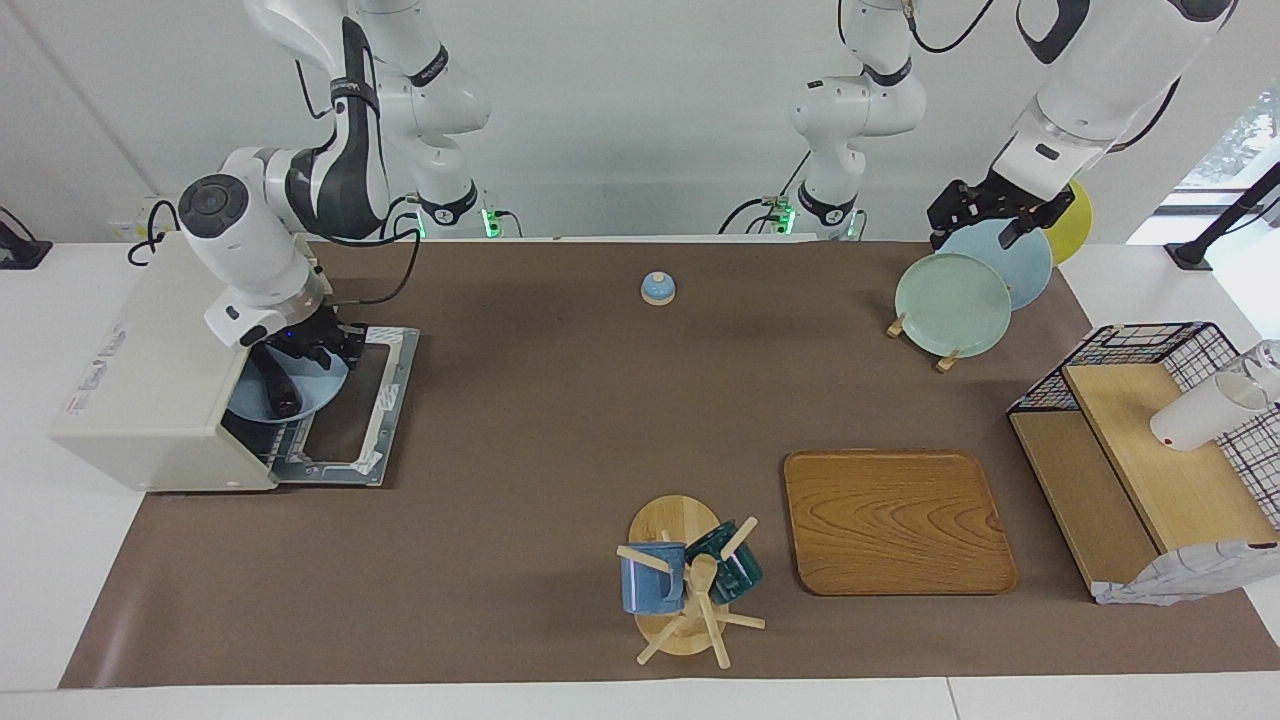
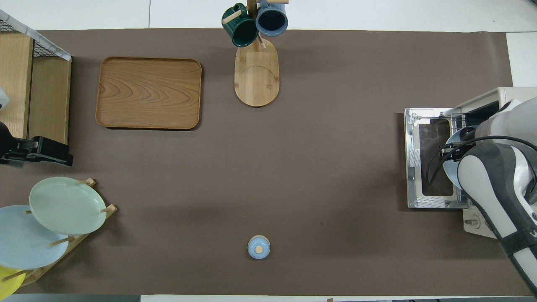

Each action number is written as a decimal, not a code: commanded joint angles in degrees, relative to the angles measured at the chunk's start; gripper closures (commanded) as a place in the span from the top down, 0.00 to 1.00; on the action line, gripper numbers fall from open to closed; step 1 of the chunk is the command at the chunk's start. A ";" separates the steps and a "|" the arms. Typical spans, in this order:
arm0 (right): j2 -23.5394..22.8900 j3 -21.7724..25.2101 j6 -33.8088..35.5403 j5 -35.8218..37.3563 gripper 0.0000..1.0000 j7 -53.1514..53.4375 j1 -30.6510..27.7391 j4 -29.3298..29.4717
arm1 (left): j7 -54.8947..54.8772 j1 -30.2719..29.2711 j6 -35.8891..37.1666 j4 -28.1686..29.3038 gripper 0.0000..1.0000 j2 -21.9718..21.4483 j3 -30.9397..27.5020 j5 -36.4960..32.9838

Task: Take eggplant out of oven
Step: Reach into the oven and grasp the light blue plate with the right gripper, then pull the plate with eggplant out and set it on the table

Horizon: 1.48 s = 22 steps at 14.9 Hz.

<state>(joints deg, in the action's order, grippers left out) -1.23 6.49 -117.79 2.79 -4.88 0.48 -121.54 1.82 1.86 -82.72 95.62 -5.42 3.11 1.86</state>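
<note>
The off-white oven (image 1: 150,360) stands at the right arm's end of the table, its door (image 1: 385,400) dropped flat open. In its mouth rests a light blue plate (image 1: 315,385) carrying the dark eggplant (image 1: 282,392). My right gripper (image 1: 322,345) hangs at the oven's mouth, just over the plate and the eggplant's end nearer the robots; whether it touches them I cannot see. In the overhead view the right arm covers that gripper and most of the plate (image 2: 448,170). My left gripper (image 1: 985,218) waits open and holds nothing above the plate rack.
A rack with a green plate (image 1: 950,305) and more plates, a wooden tray (image 1: 895,520), a mug tree (image 1: 685,585), a small blue knobbed lid (image 1: 657,288) and a wire basket with wooden shelves (image 1: 1140,450) share the brown mat.
</note>
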 commanded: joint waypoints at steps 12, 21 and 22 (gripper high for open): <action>0.71 -0.60 0.95 0.98 0.00 -3.48 4.25 -0.66 | 0.20 -0.54 0.20 0.19 1.00 -0.73 0.15 0.08; -5.60 -1.04 10.31 6.18 0.00 31.99 36.40 12.81 | 0.20 -0.54 0.28 0.19 1.00 -0.73 0.15 0.08; -8.06 -1.13 10.04 5.82 0.00 36.04 38.43 14.73 | 0.20 -0.54 0.20 0.19 1.00 -0.73 0.15 0.08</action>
<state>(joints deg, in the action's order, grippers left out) -4.18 5.00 -107.12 8.22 24.91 36.17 -110.81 1.82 1.86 -82.72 95.62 -5.42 3.11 1.86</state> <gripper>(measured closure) 0.978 0.000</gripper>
